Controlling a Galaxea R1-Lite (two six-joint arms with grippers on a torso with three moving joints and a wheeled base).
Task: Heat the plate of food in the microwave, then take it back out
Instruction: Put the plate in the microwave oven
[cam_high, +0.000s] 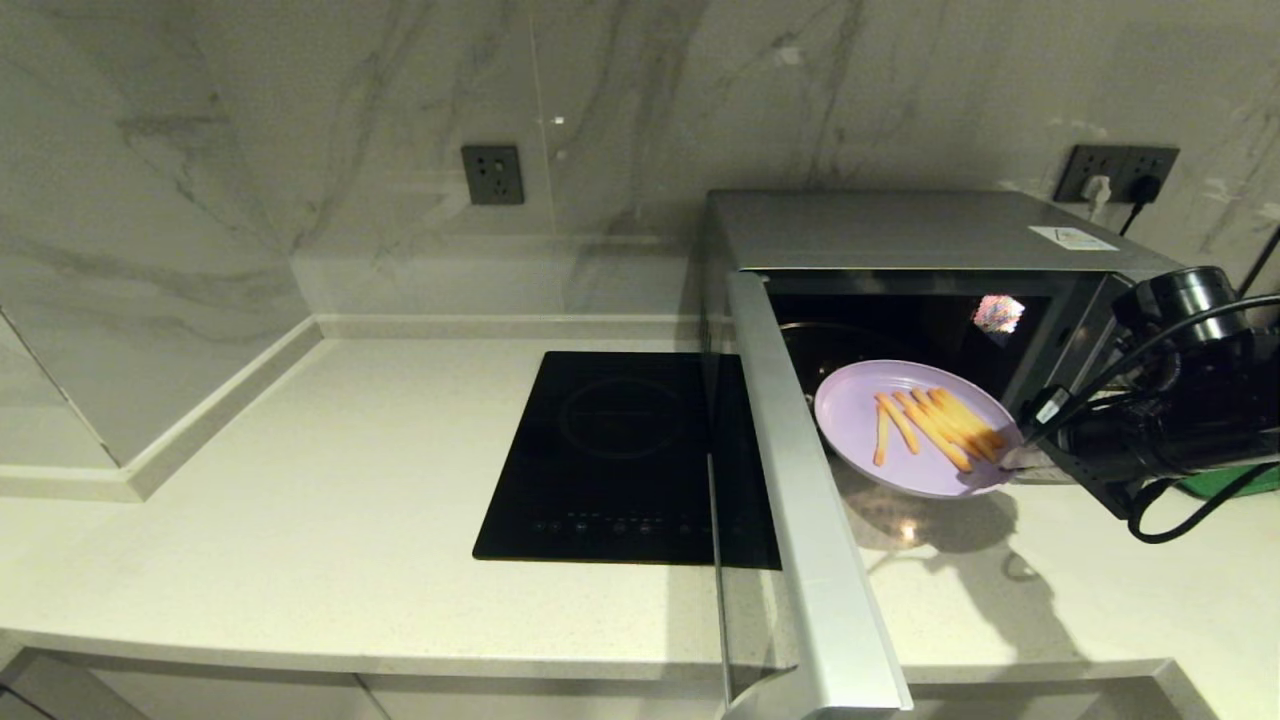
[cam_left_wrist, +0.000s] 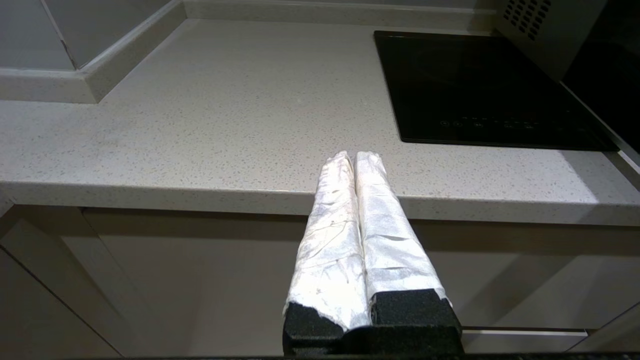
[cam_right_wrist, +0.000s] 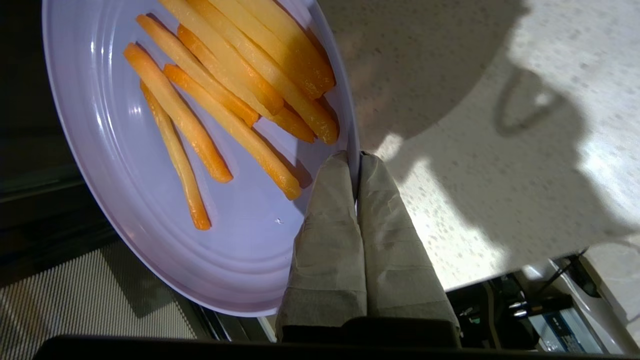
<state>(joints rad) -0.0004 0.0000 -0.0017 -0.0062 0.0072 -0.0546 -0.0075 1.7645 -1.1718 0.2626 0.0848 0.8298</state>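
Plate of food (cam_right_wrist: 150, 210) rim pinched by right fingers (cam_right_wrist: 330, 220), left fingers (cam_left_wrist: 345, 210) pressed together, idle

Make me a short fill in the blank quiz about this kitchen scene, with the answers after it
1. The microwave door is ___.
2. The right gripper pinches the plate by its ___.
3. The black cooktop lies on the microwave's ___ side.
4. The left gripper, by the counter edge, holds ___.

Answers: open; rim; left; nothing
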